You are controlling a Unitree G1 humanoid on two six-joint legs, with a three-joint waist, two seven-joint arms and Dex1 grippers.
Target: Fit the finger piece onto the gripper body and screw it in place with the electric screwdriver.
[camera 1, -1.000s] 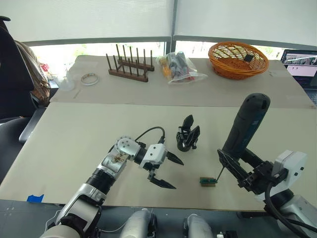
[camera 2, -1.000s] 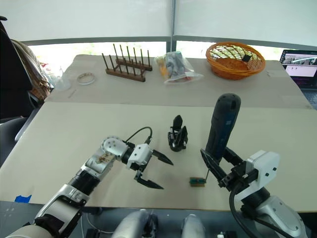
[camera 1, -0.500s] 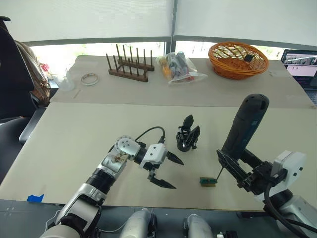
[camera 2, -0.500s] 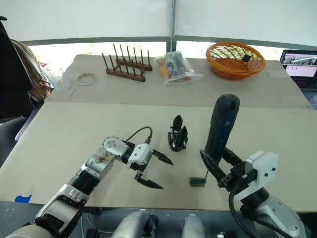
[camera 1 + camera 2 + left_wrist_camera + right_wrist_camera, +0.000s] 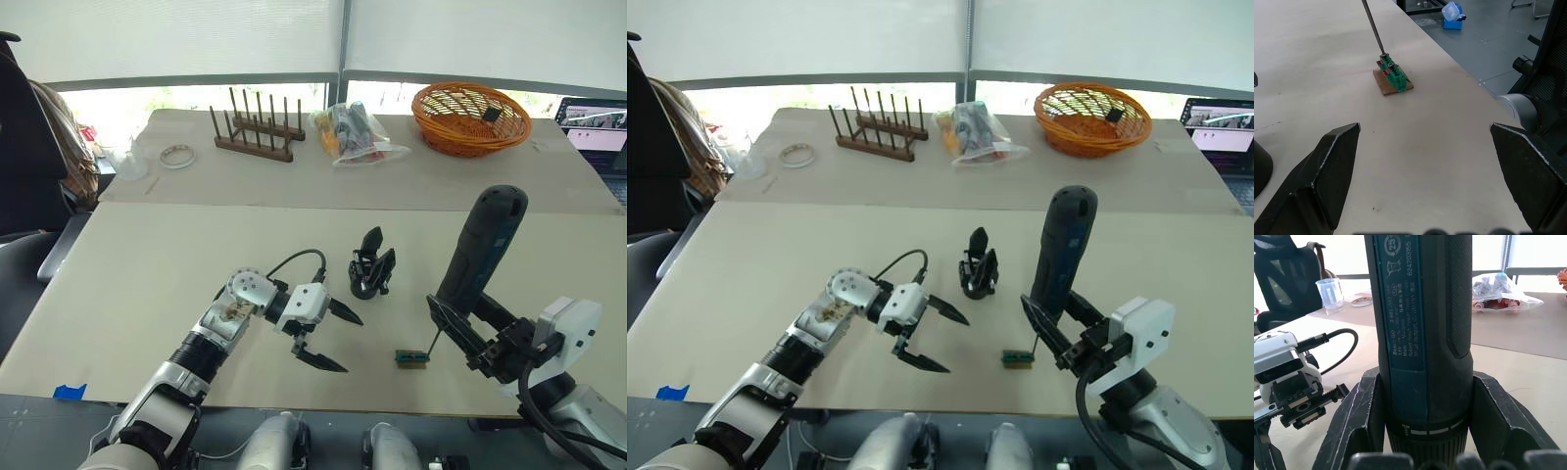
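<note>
The right gripper (image 5: 468,338) has its two black fingers clamped on the lower handle of the electric screwdriver (image 5: 482,250), at the right of the frame. The tool's long axis runs steeply, butt up and leaning away, with the thin bit slanting down-left to the small green terminal block (image 5: 411,357) on its brown card.

The left gripper (image 5: 328,336), low and left of centre, holds nothing, its fingers spread wide above the table (image 5: 147,264).

The gripper body (image 5: 371,264) stands upright at centre, its two pointed fingers up, just beyond the left gripper.

At the upper right, an orange wicker basket (image 5: 470,117) holds a small dark object. A clear bag (image 5: 355,132) of mixed items lies at top centre.

Compared with a second ago, the screwdriver has edged slightly left; everything else is unchanged.
</note>
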